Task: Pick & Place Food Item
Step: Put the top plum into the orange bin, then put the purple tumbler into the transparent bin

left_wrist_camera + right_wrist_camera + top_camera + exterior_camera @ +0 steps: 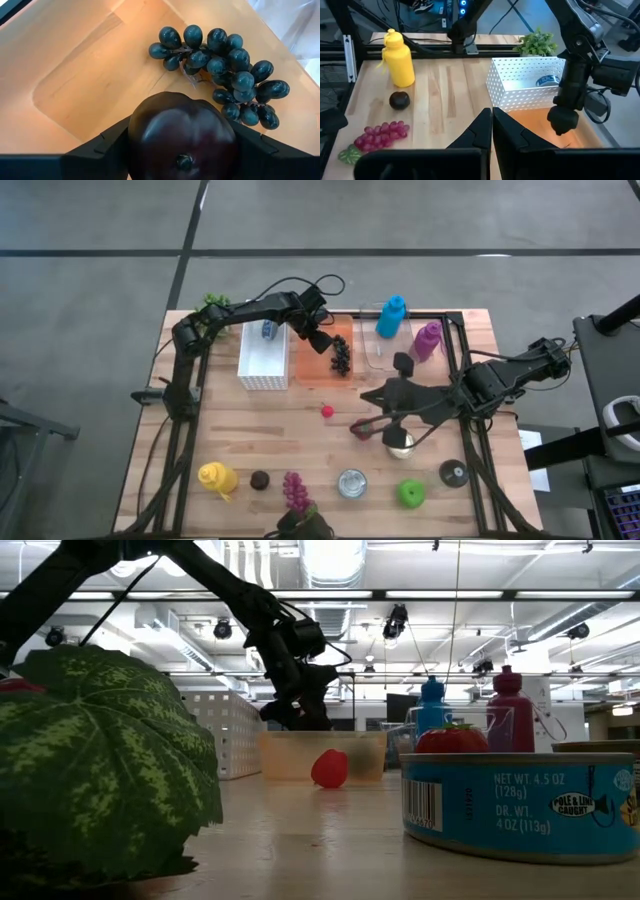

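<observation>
My left gripper [322, 341] hangs over the orange bin [312, 372], shut on a dark red round fruit [182, 132]. A bunch of dark grapes [225, 70] lies on the bin's floor just beyond it. The right wrist view shows the fruit [563, 119] above the bin. My right gripper [363, 428] is shut with nothing in it. It is raised over the table's middle, right of a small red strawberry [327, 411]. My left gripper pinches the fruit between its two fingers, one on each side of its round body [137, 142]. The fingers [107, 145] slant steeply down from above. The fruit is lifted clear of the bin floor, and its stem pit [184, 161] faces the wrist.
A white perforated basket [263, 358] holding a blue can stands left of the bin; a clear bin [383, 345] and blue [392, 315] and purple [428, 340] bottles stand to its right. Along the near edge are a yellow bottle [217, 477], dark plum [260, 479], pink grapes [295, 490], tin [352, 483] and green apple [411, 494].
</observation>
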`<state>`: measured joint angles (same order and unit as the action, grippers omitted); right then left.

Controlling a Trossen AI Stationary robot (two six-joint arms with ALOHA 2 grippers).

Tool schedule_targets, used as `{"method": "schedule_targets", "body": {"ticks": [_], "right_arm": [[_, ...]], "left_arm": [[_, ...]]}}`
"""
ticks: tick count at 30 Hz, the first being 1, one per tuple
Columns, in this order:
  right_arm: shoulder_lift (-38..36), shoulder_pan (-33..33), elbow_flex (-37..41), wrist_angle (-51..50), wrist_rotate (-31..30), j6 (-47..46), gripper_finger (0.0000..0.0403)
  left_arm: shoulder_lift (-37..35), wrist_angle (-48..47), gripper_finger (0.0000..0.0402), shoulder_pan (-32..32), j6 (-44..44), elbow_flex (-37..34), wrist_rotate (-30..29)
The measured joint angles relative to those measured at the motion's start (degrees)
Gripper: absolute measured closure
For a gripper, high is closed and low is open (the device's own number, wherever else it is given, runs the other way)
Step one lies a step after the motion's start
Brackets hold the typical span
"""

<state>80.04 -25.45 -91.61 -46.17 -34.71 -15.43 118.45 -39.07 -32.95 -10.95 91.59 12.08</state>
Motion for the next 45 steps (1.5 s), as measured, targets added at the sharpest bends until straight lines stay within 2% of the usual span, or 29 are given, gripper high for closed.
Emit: {"method": "schedule_targets", "body": {"ticks": [9,17,28,35,43,45], "right_arm": [[0.1,0.0,0.0,0.0,0.4,0.0,0.0394],[0.1,0.0,0.0,0.0,0.5,0.0,0.0394],[0.1,0.0,0.0,0.0,0.5,0.0,0.0394],[0.1,0.0,0.0,0.0,0.7,0.0,0.0394],[0.1,0.0,0.0,0.0,0.6,0.0,0.0394],[0.1,0.0,0.0,0.0,0.6,0.0,0.0394]], "left_arm": [[0.0,0.0,0.0169,0.0,-0.1,0.0,0.0],[0.0,0.0,0.0152,0.0,0.0,0.0,0.2],[0.2,0.0,0.0165,0.0,-1.5,-0.1,0.2],[0.4,0.4,0.0121,0.1,-1.7,-0.1,-1.1],[0.4,0.4,0.0018,0.1,-1.7,-0.1,-1.9],[0.4,0.4,0.0007,0.1,-1.6,-0.1,-2.0]]}}
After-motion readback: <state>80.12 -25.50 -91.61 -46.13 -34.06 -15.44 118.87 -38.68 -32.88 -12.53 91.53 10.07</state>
